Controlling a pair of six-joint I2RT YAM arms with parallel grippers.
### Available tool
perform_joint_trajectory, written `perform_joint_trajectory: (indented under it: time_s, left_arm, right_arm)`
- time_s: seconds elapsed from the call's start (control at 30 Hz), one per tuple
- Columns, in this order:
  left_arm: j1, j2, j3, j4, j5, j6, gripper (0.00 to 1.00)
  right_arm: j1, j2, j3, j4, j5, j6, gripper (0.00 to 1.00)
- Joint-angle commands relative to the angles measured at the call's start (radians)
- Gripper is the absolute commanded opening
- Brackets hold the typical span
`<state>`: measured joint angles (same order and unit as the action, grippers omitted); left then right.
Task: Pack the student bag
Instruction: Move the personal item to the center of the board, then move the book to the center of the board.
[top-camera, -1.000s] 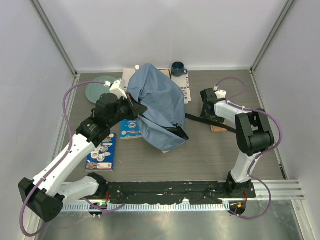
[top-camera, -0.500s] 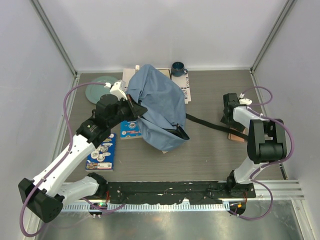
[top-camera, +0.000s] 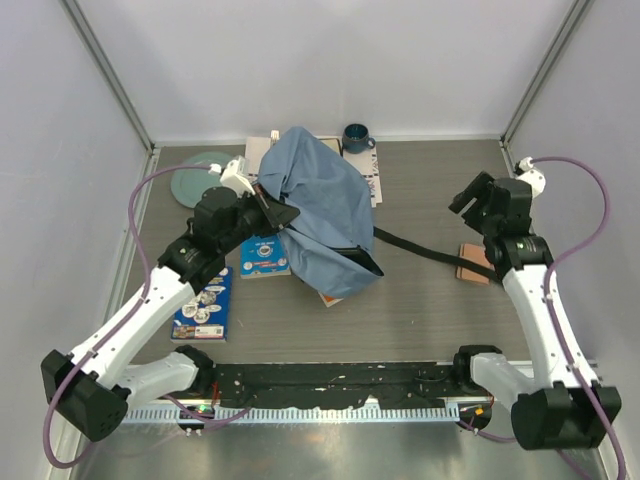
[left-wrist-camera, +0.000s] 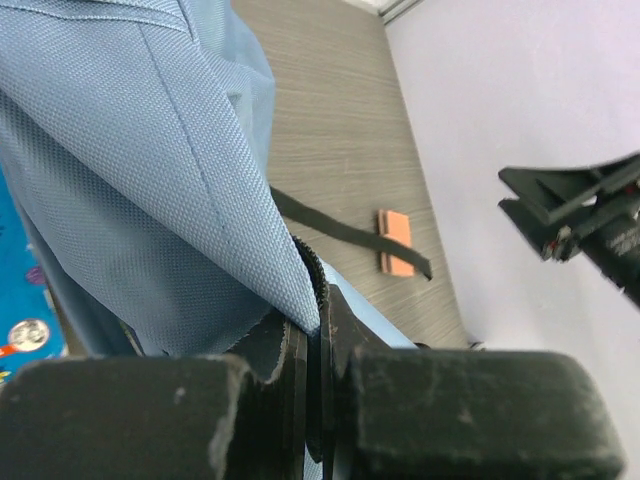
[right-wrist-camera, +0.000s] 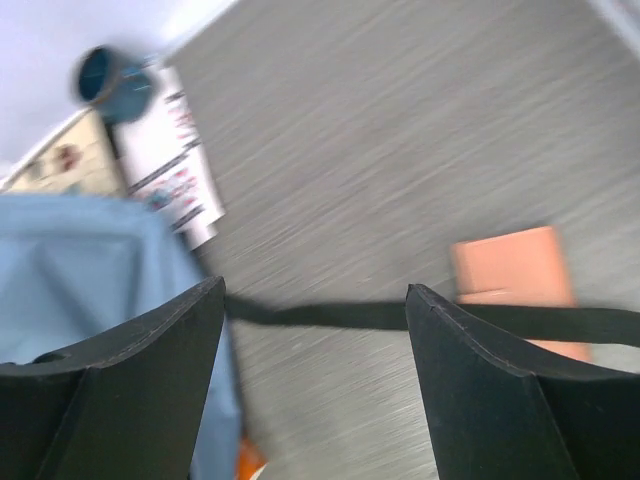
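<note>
Clenching the student bag (top-camera: 320, 205) is the left tool (left-wrist-camera: 315, 310) (right tool (right-wrist-camera: 315, 290) gapes); bag's length runs far-to-near.

The left arm (top-camera: 150, 305) reaches forward and a bit to the right. Its left gripper (top-camera: 276, 213) is pinched tight on the student bag (top-camera: 320, 200). The right arm (top-camera: 535, 300) reaches forward. The right gripper (top-camera: 467, 195) points left with its fingers spread wide, holding nothing.
</note>
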<state>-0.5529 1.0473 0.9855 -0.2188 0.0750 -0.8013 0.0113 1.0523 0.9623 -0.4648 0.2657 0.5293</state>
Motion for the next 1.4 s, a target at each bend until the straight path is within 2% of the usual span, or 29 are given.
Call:
perform_joint_trajectory:
  time_s: [0.0,0.07,0.13,0.23,0.4,0.47,0.73,0.97,1.07,1.1,1.17,1.2,1.27,1.3,1.33,1.37]
  left_arm:
    - [0.008,0.025,0.030,0.234,0.003,-0.119,0.00]
    - [0.010,0.040,0.045,0.282,0.002,-0.157,0.00]
    - [0.011,0.063,0.083,0.309,0.003,-0.173,0.00]
    - [0.013,0.091,0.151,0.322,0.019,-0.185,0.00]
    - [0.015,0.166,0.235,0.377,0.063,-0.220,0.00]
    - [0.015,0.195,0.249,0.389,0.077,-0.234,0.00]
    - [0.013,0.243,0.256,0.426,0.112,-0.271,0.00]
    - [0.013,0.232,0.245,0.391,0.095,-0.236,0.00]
    - [0.013,0.235,0.245,0.384,0.091,-0.225,0.00]
    - [0.013,0.237,0.246,0.381,0.091,-0.223,0.00]
    - [0.013,0.243,0.251,0.372,0.083,-0.216,0.00]
    - [0.013,0.244,0.255,0.369,0.080,-0.214,0.00]
    - [0.013,0.247,0.255,0.366,0.063,-0.214,0.00]
    - [0.013,0.246,0.257,0.361,0.052,-0.214,0.00]
    - [0.013,0.247,0.259,0.345,0.043,-0.216,0.00]
    - [0.013,0.246,0.262,0.337,0.023,-0.214,0.00]
  right_arm:
    - [0.003,-0.069,-0.091,-0.023,-0.344,0.073,0.78]
    - [0.003,-0.113,-0.227,-0.022,-0.437,0.115,0.75]
    - [0.001,-0.230,-0.327,0.000,-0.499,0.162,0.70]
    - [0.001,-0.423,-0.466,-0.066,-0.514,0.178,0.66]
    - [0.004,-0.687,-0.481,-0.204,-0.672,0.127,0.64]
    - [0.013,-0.731,-0.471,-0.238,-0.710,0.097,0.65]
    - [0.033,-0.732,-0.473,-0.210,-0.735,0.080,0.69]
    - [0.050,-0.643,-0.433,-0.176,-0.735,0.045,0.69]
    - [0.082,-0.573,-0.376,-0.178,-0.672,0.018,0.69]
    - [0.129,-0.563,-0.357,-0.172,-0.649,0.020,0.69]
    - [0.197,-0.542,-0.340,-0.152,-0.528,0.023,0.70]
    - [0.295,-0.529,-0.330,-0.144,-0.485,0.037,0.69]
    - [0.411,-0.503,-0.329,-0.123,-0.331,0.063,0.69]
    - [0.544,-0.479,-0.324,-0.123,-0.239,0.090,0.69]
    - [0.632,-0.479,-0.326,-0.124,-0.070,0.107,0.69]
    - [0.710,-0.482,-0.330,-0.124,0.020,0.124,0.69]
